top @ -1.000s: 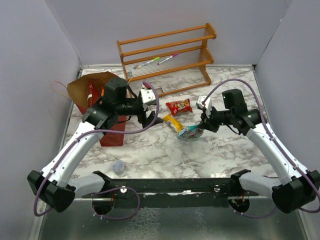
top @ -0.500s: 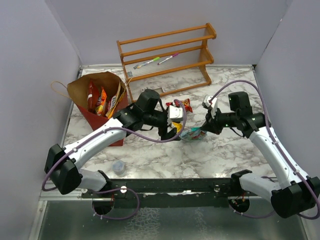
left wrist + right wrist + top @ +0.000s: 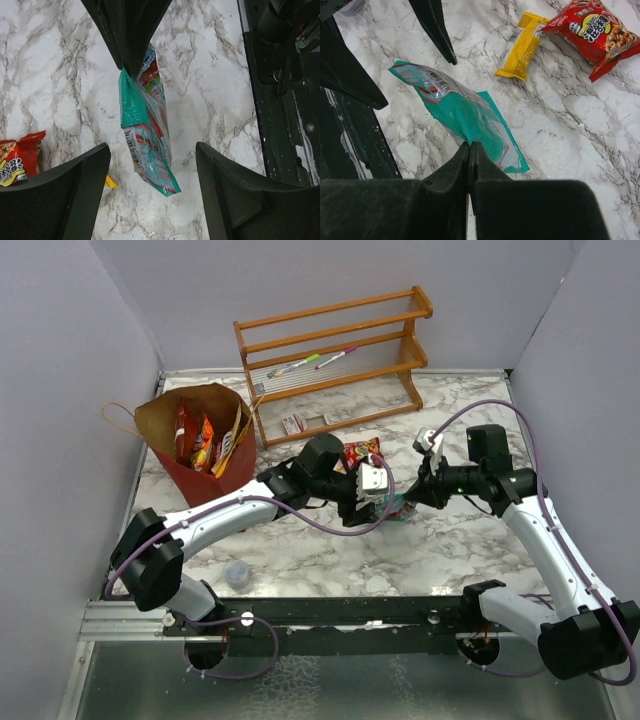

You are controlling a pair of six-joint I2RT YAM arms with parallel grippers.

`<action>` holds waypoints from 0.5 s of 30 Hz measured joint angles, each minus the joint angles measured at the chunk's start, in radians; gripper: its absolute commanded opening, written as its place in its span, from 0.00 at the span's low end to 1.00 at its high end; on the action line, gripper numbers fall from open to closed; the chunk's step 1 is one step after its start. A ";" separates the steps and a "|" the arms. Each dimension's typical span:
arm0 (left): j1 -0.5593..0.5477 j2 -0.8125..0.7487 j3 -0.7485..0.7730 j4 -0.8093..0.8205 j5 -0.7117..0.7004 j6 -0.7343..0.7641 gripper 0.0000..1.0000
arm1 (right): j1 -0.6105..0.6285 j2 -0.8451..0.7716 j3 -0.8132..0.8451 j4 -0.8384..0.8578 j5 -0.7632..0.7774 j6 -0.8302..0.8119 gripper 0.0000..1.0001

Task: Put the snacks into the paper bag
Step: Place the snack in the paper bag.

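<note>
My right gripper (image 3: 470, 150) is shut on one edge of a teal snack packet (image 3: 465, 107), which hangs from it a little above the marble. My left gripper (image 3: 152, 192) is open, one finger on each side of the packet's (image 3: 147, 140) free end without touching it. In the top view the two grippers, left (image 3: 383, 508) and right (image 3: 411, 499), meet at mid-table. A red packet (image 3: 592, 30) and a yellow packet (image 3: 522, 45) lie flat nearby. The dark-red paper bag (image 3: 175, 465) stands open at the left with several packets inside.
A wooden rack (image 3: 335, 350) with a green pen (image 3: 295, 366) and a pink pen (image 3: 336, 357) stands at the back. A small clear cup (image 3: 237, 574) sits near the front left. A small card (image 3: 293, 424) lies by the rack's foot.
My left arm has swung down and to the right, to the teal packet. The right gripper has drawn the packet slightly right and kept its hold.
</note>
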 measured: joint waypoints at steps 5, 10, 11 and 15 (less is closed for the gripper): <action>-0.016 0.048 0.000 0.023 -0.015 -0.004 0.66 | -0.007 -0.010 -0.003 0.002 -0.013 0.004 0.01; -0.017 0.071 0.000 0.040 -0.028 -0.027 0.58 | -0.009 -0.026 -0.010 0.004 -0.027 0.004 0.01; -0.017 0.076 0.000 0.045 -0.029 -0.035 0.56 | -0.009 -0.029 -0.013 0.005 -0.028 0.004 0.01; -0.018 0.095 0.002 0.051 -0.030 -0.054 0.49 | -0.009 -0.037 -0.024 0.010 -0.030 0.004 0.01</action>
